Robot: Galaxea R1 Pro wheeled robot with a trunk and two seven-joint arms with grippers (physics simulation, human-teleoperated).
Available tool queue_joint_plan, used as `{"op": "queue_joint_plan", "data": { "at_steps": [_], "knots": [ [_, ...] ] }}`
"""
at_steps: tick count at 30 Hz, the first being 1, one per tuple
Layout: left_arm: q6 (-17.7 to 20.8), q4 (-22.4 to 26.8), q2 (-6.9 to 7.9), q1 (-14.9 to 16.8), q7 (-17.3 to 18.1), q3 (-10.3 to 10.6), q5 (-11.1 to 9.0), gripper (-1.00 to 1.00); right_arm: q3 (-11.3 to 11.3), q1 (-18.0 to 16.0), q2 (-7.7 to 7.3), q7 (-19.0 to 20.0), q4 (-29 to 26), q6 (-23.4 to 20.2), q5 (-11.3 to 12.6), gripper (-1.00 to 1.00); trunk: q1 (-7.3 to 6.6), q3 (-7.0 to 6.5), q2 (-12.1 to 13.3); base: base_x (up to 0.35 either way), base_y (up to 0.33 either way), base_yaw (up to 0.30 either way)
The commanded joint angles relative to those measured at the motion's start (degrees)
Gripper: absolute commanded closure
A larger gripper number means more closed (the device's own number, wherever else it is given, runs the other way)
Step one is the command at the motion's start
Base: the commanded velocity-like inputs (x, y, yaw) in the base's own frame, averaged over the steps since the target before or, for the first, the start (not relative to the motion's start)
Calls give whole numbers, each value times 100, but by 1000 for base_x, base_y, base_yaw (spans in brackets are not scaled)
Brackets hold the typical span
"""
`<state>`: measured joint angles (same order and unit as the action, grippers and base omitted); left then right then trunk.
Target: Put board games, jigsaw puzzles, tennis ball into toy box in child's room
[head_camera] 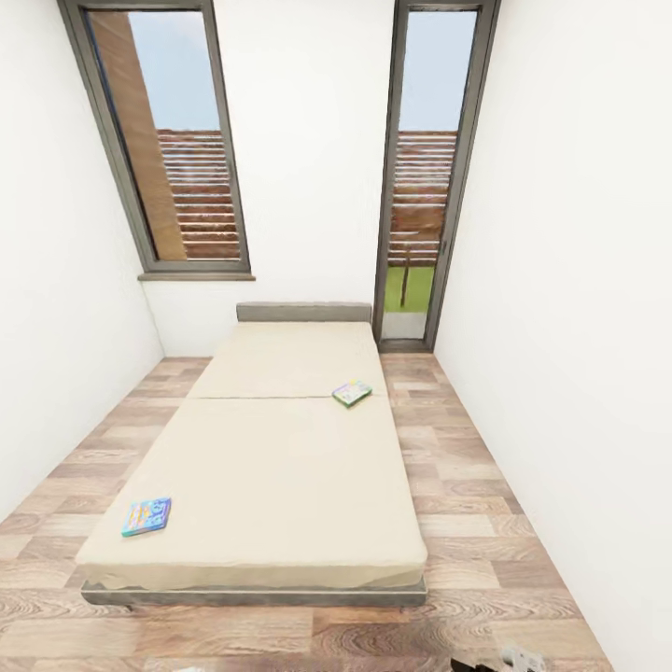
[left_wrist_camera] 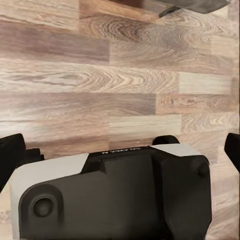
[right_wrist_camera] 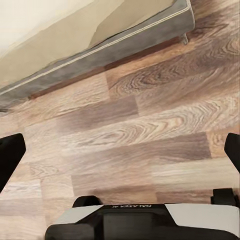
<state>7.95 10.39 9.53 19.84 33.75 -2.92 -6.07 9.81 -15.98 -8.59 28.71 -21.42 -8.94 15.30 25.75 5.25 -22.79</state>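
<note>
Two board games lie on the bed (head_camera: 271, 467), whose beige mattress fills the middle of the head view. The blue-teal one (head_camera: 146, 516) rests flat near the bed's near left corner. The green-edged one (head_camera: 352, 393) lies flat at the right edge, about halfway up the bed. Both arms hang low over the wood floor. My left gripper (left_wrist_camera: 121, 150) is open, its black fingertips (left_wrist_camera: 11, 155) far apart and holding nothing. The right gripper (right_wrist_camera: 121, 152) is open too, with the bed's grey frame (right_wrist_camera: 100, 50) ahead of it. The table, toy box, jigsaw puzzles and tennis ball are out of view.
White walls close in on both sides of the bed, leaving strips of plank floor (head_camera: 467, 485) left and right. Two tall dark-framed windows (head_camera: 177, 140) stand behind the grey headboard (head_camera: 303, 312). My own white and black gripper housing shows in the left wrist view.
</note>
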Motion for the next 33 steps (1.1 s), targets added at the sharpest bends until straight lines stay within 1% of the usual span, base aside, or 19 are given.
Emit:
{"op": "queue_joint_plan", "data": {
  "at_steps": [1,7,9,12,13,15,16,17,18,19,21,22,25,26,28,33],
  "knots": [
    [78,4,14,3,118,-27,-40,-100,28,-2,-8,110,-5,-66,51,-100,3,22,-13,0,0,-112],
    [106,7,70,3,435,-25,-40,-100,23,6,-44,388,-12,-83,39,-100,3,76,-13,0,0,-112],
    [101,7,89,3,486,-25,-41,-100,22,6,-50,454,-15,-79,38,-100,3,94,-13,0,0,-112],
    [99,10,146,3,610,-24,-47,-100,23,7,-58,726,-29,-69,36,-100,3,122,-13,0,0,-112],
    [103,15,202,6,748,-27,-49,-100,26,7,-63,975,-42,-69,37,-100,3,131,-13,0,0,-112],
    [124,22,277,13,940,-34,-50,-100,29,7,-67,1264,-60,-75,39,-100,3,149,-13,0,0,-110],
    [174,58,359,35,1192,-52,-59,-100,34,7,-69,1549,-98,-87,40,-100,3,158,-13,0,0,-102],
    [240,102,407,66,1349,-69,-72,-100,37,7,-70,1684,-132,-104,43,-100,3,167,-13,0,0,-97],
    [351,167,462,111,1527,-92,-94,-100,41,7,-72,1810,-181,-136,45,-100,3,176,-13,0,0,-92],
    [731,354,585,248,1925,-144,-152,-100,47,7,-79,2022,-336,-273,47,-100,3,185,-13,0,0,-86],
    [1258,591,701,406,2284,-189,-198,-100,50,7,-88,2172,-561,-513,47,-100,3,204,-13,0,0,-83],
    [1782,863,789,546,2526,-220,-230,-100,52,7,-94,2266,-814,-802,46,-100,3,213,-13,0,0,-79],
    [2315,1345,887,676,2743,-252,-261,-100,58,7,-88,2348,-1181,-1175,46,-100,3,240,-13,0,0,-77],
    [2534,1667,930,724,2825,-273,-274,-100,60,7,-76,2369,-1387,-1322,48,-100,3,249,-13,0,0,-76],
    [2732,2053,963,767,2892,-312,-286,-100,63,7,-49,2372,-1663,-1460,48,-100,3,268,-13,0,0,-76],
    [2881,2398,995,807,2916,-362,-292,-100,64,9,2,2315,-2094,-1578,43,-100,3,313,-13,0,0,-75]
  ]
}}
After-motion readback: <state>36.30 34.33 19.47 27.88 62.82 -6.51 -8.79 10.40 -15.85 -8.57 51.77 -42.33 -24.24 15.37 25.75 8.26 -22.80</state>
